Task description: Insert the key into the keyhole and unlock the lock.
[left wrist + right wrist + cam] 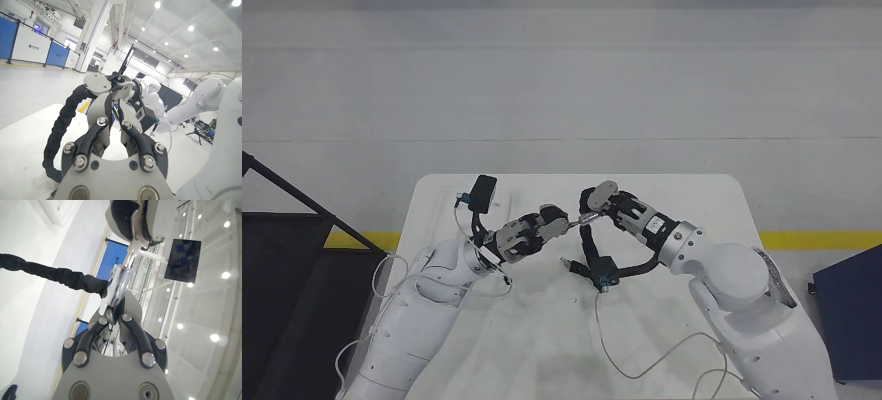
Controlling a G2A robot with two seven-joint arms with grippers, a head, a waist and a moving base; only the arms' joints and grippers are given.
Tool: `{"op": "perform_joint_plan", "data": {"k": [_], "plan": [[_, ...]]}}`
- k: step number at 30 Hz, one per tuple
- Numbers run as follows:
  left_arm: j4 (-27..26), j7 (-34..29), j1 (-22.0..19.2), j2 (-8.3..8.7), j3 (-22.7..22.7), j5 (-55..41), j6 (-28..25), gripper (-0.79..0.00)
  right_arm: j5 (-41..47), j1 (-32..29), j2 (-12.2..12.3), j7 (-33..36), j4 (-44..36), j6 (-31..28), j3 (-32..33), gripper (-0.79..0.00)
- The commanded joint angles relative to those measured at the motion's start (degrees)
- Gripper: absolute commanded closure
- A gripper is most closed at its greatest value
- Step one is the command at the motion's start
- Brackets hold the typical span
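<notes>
Releasing the flat, silvery key by its broad head from the opening left gripper, just left of the lock. Resting the notched blade in the keyhole, seemingly well entered. Clamping the grey, rounded shackle in the closed right gripper, just right of the lock's smooth, mirror-bright, blocky body. Judging release of the key as the step in hand; calling next for the left gripper to back away.
</notes>
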Motion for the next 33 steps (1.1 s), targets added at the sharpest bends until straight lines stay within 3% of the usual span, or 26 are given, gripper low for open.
{"op": "perform_joint_plan", "data": {"k": [1,9,14,20,28,33], "plan": [[0.2,0.1,0.0,0.1,-0.2,0.1,0.0,-0.785,0.0,0.1,0.0,0.1,0.0,0.1,0.1,0.0],[3.8,2.9,0.0,0.6,-2.9,-4.8,2.2,-0.785,-0.2,0.0,0.4,-0.3,0.5,-0.5,0.9,0.0],[6.2,7.0,-0.6,1.2,-8.5,-8.0,1.2,-0.785,-4.1,2.2,1.1,-5.5,6.8,-9.0,-1.2,0.0],[6.2,7.0,-0.6,1.2,-8.5,-8.0,1.2,-0.785,-7.2,9.0,1.1,-11.9,16.2,-18.1,-8.4,0.0],[6.2,7.0,-0.6,1.2,-8.5,-8.0,1.2,-0.785,-7.3,19.0,-0.4,-12.6,29.2,-26.2,-20.0,0.0],[6.2,7.0,-0.6,1.2,-8.5,-8.0,1.2,-0.785,-6.1,24.4,-1.6,-14.7,38.8,-26.2,-25.4,0.0]]}}
